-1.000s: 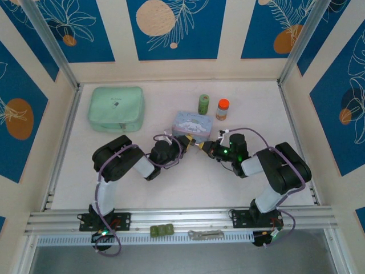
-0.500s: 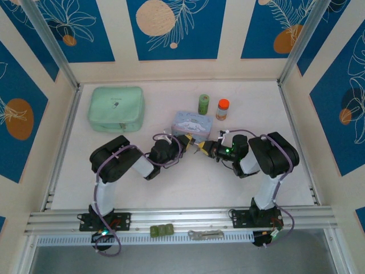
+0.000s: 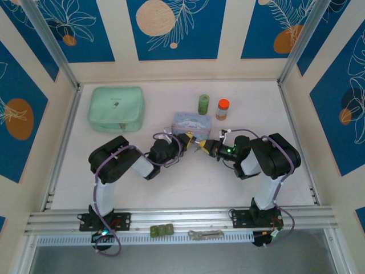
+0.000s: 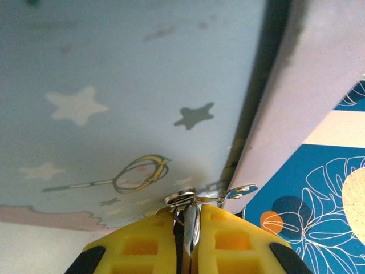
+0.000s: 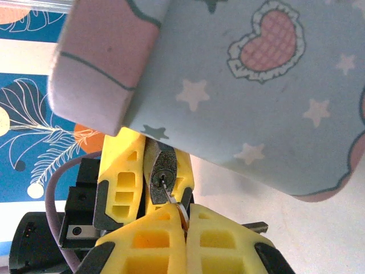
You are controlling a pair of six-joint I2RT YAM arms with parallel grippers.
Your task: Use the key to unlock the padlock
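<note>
The padlock (image 5: 164,171), small with a dark grey body, is clamped between the yellow fingers (image 5: 121,178) of my left gripper (image 3: 187,140), its keyhole facing the right wrist camera. In the left wrist view the left gripper (image 4: 188,220) is shut on it, and the silver shackle (image 4: 193,224) hangs from the latch of the pale blue tin (image 4: 114,85). My right gripper (image 5: 185,214) is shut on the key (image 5: 171,193), a thin silvery blade whose tip sits at the keyhole. In the top view the right gripper (image 3: 201,146) meets the left one just in front of the tin (image 3: 192,121).
A mint green case (image 3: 116,108) lies at the back left. A green jar (image 3: 203,104) and an orange-capped bottle (image 3: 222,109) stand behind the tin. The tin's lid (image 5: 256,85) looms close over both grippers. Small parts lie on the front rail (image 3: 205,233).
The right arm's elbow swung in toward the centre and its gripper turned slightly. The left arm has risen slightly, and both grips are unchanged.
</note>
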